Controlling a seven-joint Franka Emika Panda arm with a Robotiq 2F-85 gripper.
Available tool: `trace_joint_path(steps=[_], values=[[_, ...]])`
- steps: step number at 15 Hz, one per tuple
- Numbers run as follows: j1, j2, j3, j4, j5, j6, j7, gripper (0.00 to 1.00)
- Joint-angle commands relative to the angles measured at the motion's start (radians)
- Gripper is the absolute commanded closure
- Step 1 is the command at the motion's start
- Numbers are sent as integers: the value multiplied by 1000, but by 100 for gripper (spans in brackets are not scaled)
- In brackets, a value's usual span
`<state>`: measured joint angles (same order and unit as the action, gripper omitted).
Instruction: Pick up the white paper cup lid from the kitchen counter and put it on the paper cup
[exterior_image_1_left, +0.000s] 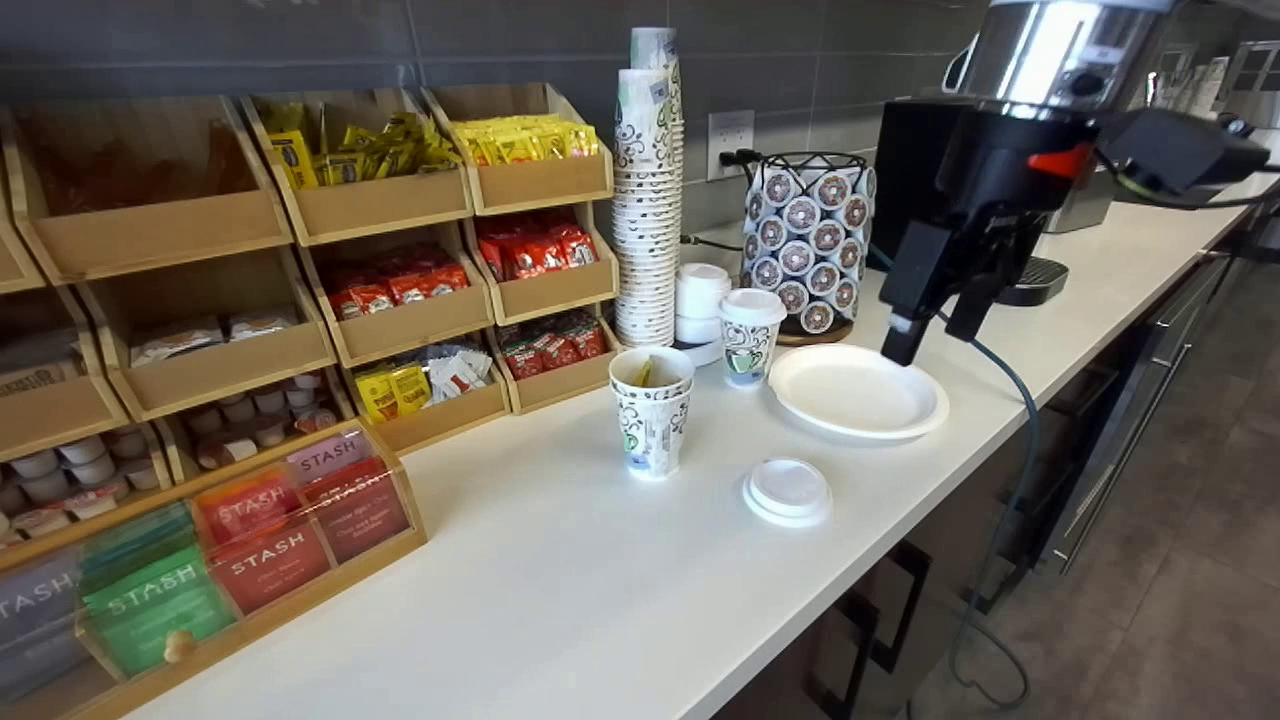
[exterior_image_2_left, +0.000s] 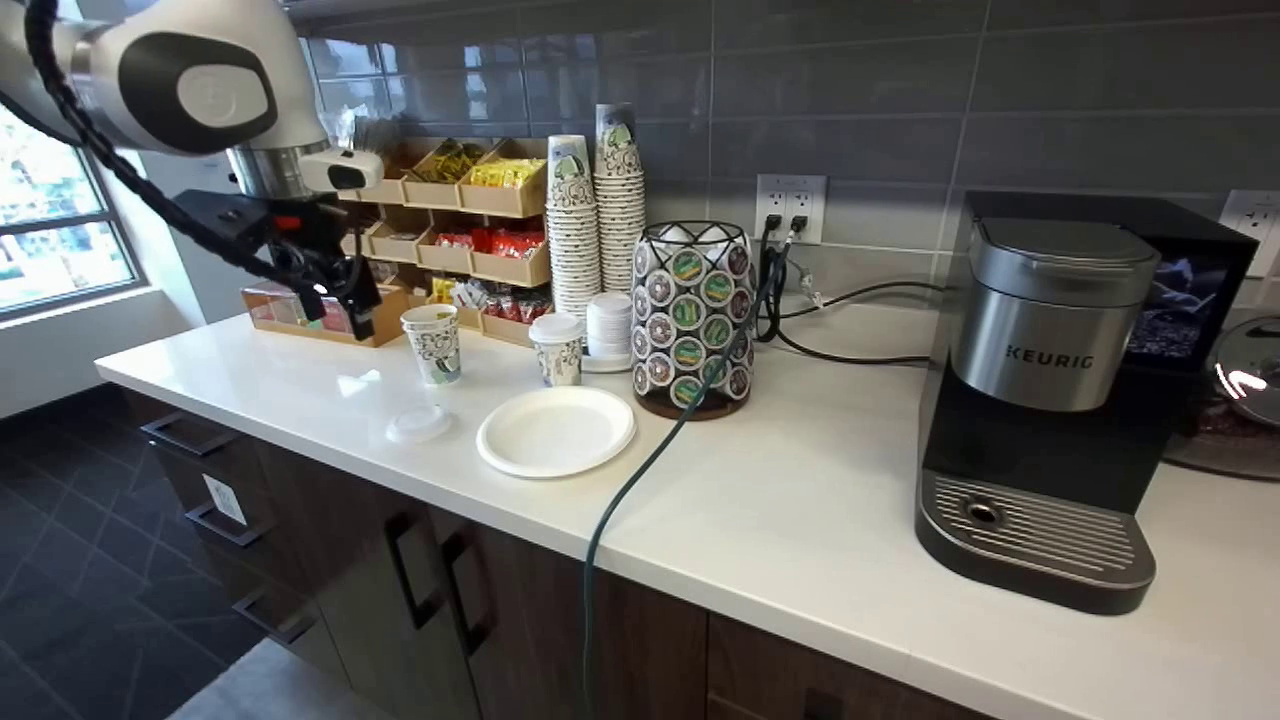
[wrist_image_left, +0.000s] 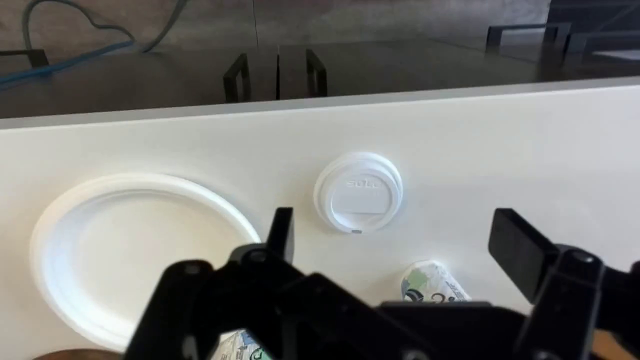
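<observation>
The white paper cup lid (exterior_image_1_left: 788, 490) lies flat on the off-white kitchen counter (exterior_image_1_left: 560, 570) near its front edge; it also shows in an exterior view (exterior_image_2_left: 419, 423) and the wrist view (wrist_image_left: 360, 195). The paper cup (exterior_image_1_left: 652, 425) stands upright and open behind the lid, with a second rim below its top and something yellow inside. It shows in an exterior view (exterior_image_2_left: 437, 345) and partly in the wrist view (wrist_image_left: 432, 282), where the gripper body hides its upper part. My gripper (exterior_image_1_left: 935, 335) is open and empty above the counter; its fingers are spread wide in the wrist view (wrist_image_left: 395, 225).
A white plate (exterior_image_1_left: 860, 392) and a lidded patterned cup (exterior_image_1_left: 750, 340) stand beside the lid and cup. Tall cup stacks (exterior_image_1_left: 645, 220), a pod rack (exterior_image_2_left: 692, 320) and wooden bins (exterior_image_1_left: 400, 200) line the wall. A cable (exterior_image_2_left: 650, 460) crosses the counter. A coffee maker (exterior_image_2_left: 1050, 400) stands farther along.
</observation>
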<state>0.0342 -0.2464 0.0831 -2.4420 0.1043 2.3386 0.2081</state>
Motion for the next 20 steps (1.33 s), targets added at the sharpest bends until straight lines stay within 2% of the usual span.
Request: trace_joint_path(steps=[1, 4, 5, 7, 13, 14, 20], values=[[-26, 148, 50, 7, -98, 170, 228, 0], [-20, 257, 52, 33, -235, 219, 410, 0], [0, 185, 31, 1, -163, 197, 311, 0], [6, 217, 26, 9, -172, 207, 324, 0], [3, 196, 27, 10, -172, 207, 320, 0], [8, 210, 28, 22, -146, 211, 296, 0], [13, 310, 18, 93, -156, 213, 263, 0]])
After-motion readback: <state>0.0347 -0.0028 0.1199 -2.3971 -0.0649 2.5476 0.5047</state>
